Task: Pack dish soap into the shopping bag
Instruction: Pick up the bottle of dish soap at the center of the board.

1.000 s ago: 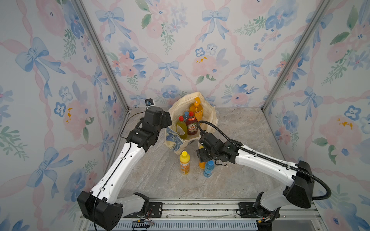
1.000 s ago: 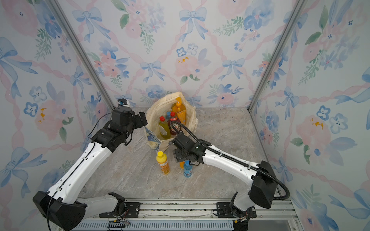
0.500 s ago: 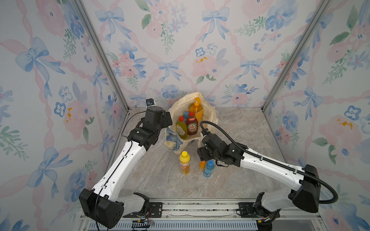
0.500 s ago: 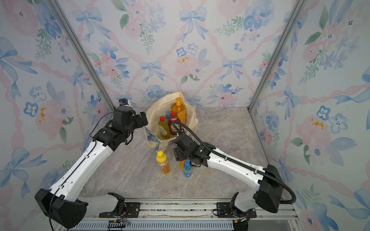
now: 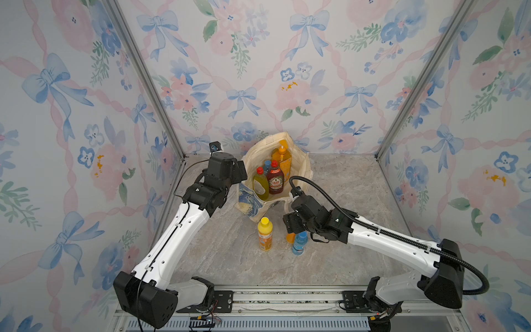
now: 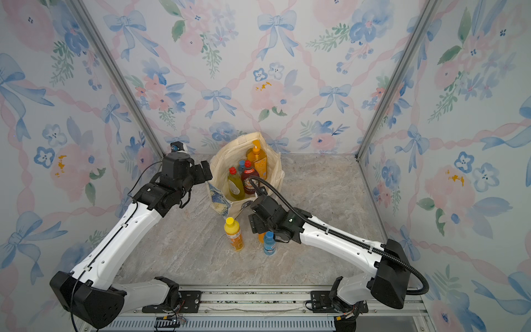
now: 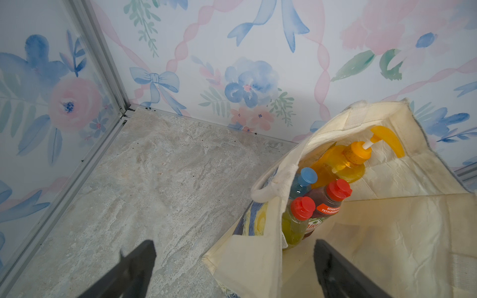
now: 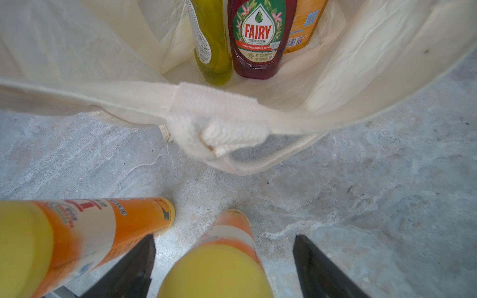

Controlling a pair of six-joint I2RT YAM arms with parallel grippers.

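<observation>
Right gripper (image 8: 224, 236) spread wider, fingers (image 8: 134, 265) clear either side of a yellow-capped bottle (image 8: 214, 273); left gripper (image 7: 233, 242) gaped astride the bag (image 7: 246, 260) rim.

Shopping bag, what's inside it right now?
Four bottles stand inside the shopping bag: an orange pump bottle, a dark-red bottle, a yellow-green bottle and a small blue bottle, largely covered by the others. The bag's floor behind them is hidden.
</observation>
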